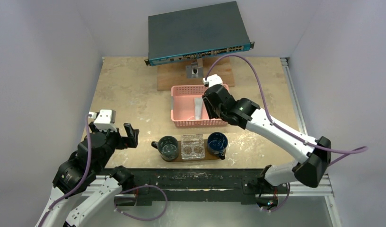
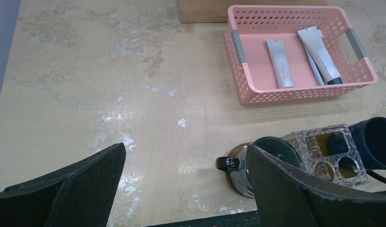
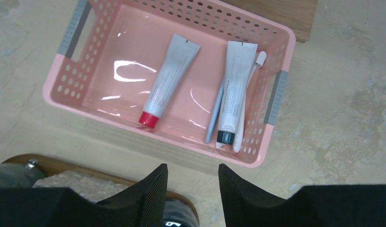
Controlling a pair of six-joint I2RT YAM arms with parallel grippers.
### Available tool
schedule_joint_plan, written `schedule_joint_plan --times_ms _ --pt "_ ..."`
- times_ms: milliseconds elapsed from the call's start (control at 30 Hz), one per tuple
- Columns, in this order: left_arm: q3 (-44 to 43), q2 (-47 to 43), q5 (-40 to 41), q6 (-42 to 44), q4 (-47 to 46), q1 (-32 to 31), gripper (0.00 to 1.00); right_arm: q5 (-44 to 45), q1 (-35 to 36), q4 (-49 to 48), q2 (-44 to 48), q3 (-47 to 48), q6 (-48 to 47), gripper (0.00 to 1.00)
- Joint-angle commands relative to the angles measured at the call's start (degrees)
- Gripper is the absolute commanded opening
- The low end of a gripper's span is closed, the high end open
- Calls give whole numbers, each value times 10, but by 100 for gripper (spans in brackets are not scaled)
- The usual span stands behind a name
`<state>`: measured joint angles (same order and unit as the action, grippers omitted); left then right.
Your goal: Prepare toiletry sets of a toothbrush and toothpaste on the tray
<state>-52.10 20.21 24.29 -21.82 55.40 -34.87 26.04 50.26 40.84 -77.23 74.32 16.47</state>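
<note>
The pink basket [image 3: 191, 19] holds a silvery tube with a red cap [image 3: 170, 80] and a second tube with a dark cap [image 3: 233, 90]. A white toothbrush [image 3: 246, 113] and a pale blue one [image 3: 214, 118] lie beside that second tube. My right gripper [image 3: 192, 170] hovers over the basket's near wall, open, with nothing between its fingers. The dark-brown tray [image 1: 191, 160] lies in front of the basket. My left gripper [image 2: 185, 149] stands wide open and empty over bare table, left of the tray.
On the tray stand a dark mug [image 1: 168, 147], a clear glass holder [image 1: 192, 146] and a blue mug [image 1: 217, 143]. A grey network switch [image 1: 198, 30] sits at the back above a wooden board [image 1: 174, 78]. White walls close in both sides.
</note>
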Motion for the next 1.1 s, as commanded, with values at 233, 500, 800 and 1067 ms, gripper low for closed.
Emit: schedule_joint_plan --times_ms 233,500,800,1067 --pt "2 9 8 6 -13 3 100 -15 -80 -56 -113 41 -22 53" --pt "2 9 2 8 -14 3 100 -39 -128 -77 -189 66 -23 54" --pt "3 10 2 9 -15 3 100 -70 -169 -104 -249 70 -22 57" --pt "3 13 2 9 -15 3 100 -76 -187 -121 -289 78 -18 59"
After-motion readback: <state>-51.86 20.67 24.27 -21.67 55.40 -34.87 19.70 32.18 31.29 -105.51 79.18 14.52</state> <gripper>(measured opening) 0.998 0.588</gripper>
